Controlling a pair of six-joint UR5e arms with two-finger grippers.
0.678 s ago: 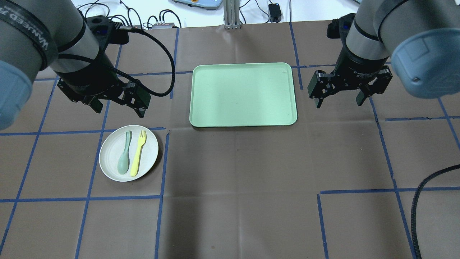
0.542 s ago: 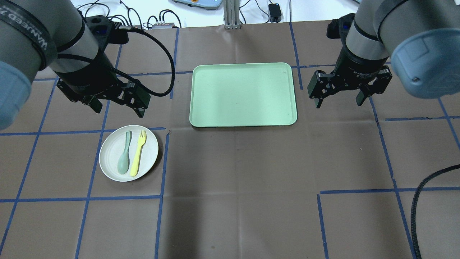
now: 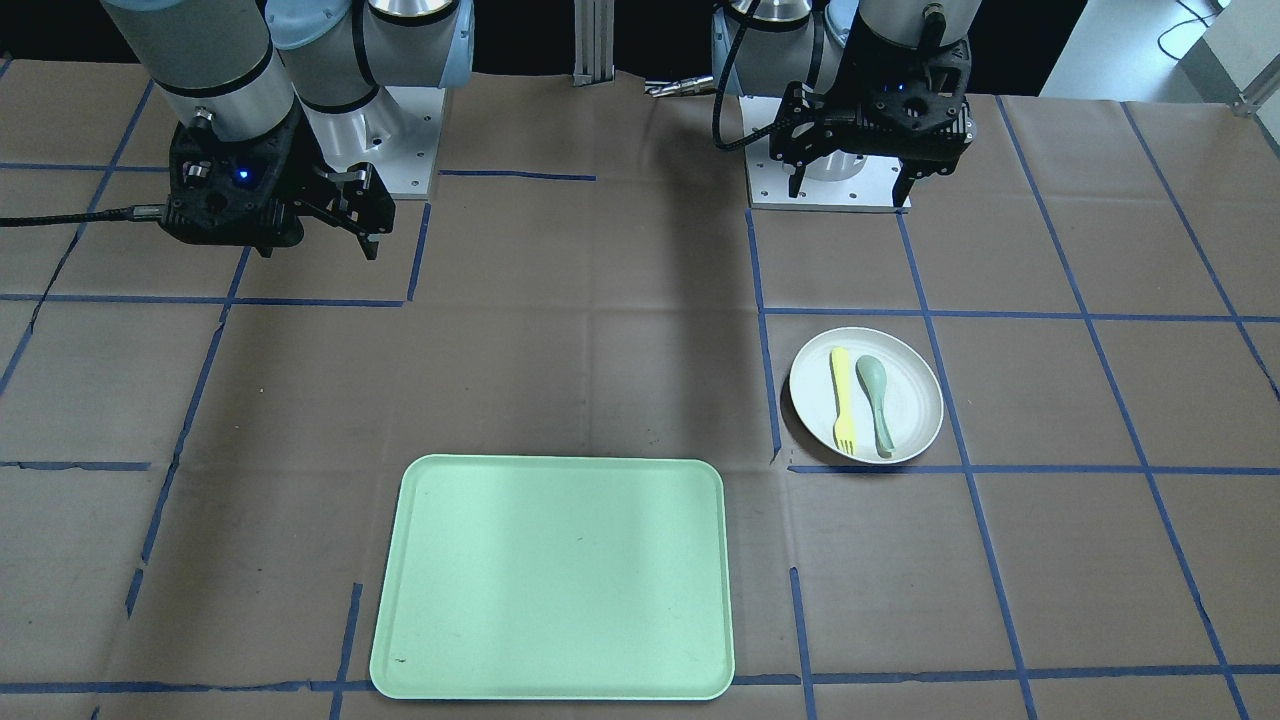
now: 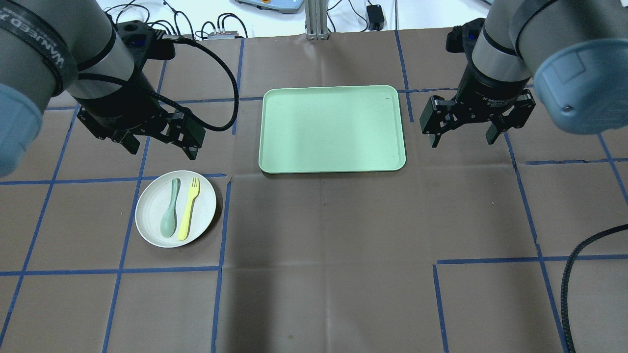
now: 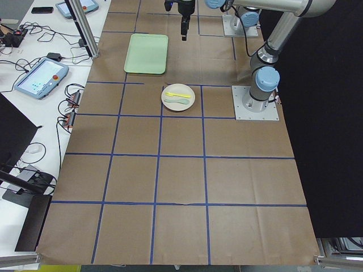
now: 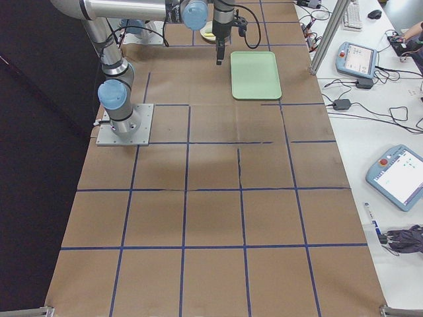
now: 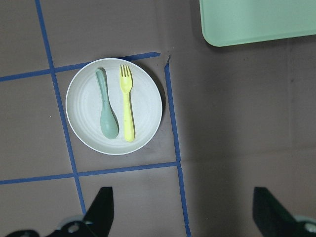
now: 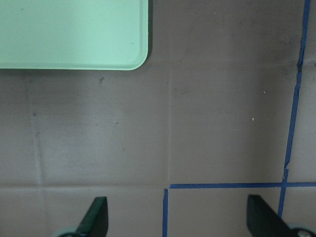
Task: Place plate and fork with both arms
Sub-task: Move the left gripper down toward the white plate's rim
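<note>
Left arm's black two-finger gripper (image 4: 162,149): jaws spread wide, gripping nothing. It hangs above the table near the plate, clear of it. In the left wrist view both fingers (image 7: 101,207) sit far apart at the bottom edge, with the whole plate in sight beyond them.

Round off-white shallow plate with a raised rim (image 4: 149,208): flat on the brown paper table cover with the blue tape grid (image 4: 324,220), on the robot's left side, tucked into a corner of the tape lines.

Grey-green plastic spoon (image 4: 169,212) and slim pale-yellow plastic fork (image 4: 188,211): both lie in the plate, side by side and roughly parallel. The fork is on the tray side, tines pointing away from the robot. Can't tell if the two touch at the near end.

Rectangular mint-green tray (image 4: 333,127): flat at table centre, apart from the plate and farther from the robot.

Right arm's black two-finger gripper (image 4: 462,140): jaws wide apart, holding nothing, up off the table on the robot's side of the tray's near right corner. The right wrist view shows one tray corner at top left and bare paper between the fingers (image 8: 96,217).
</note>
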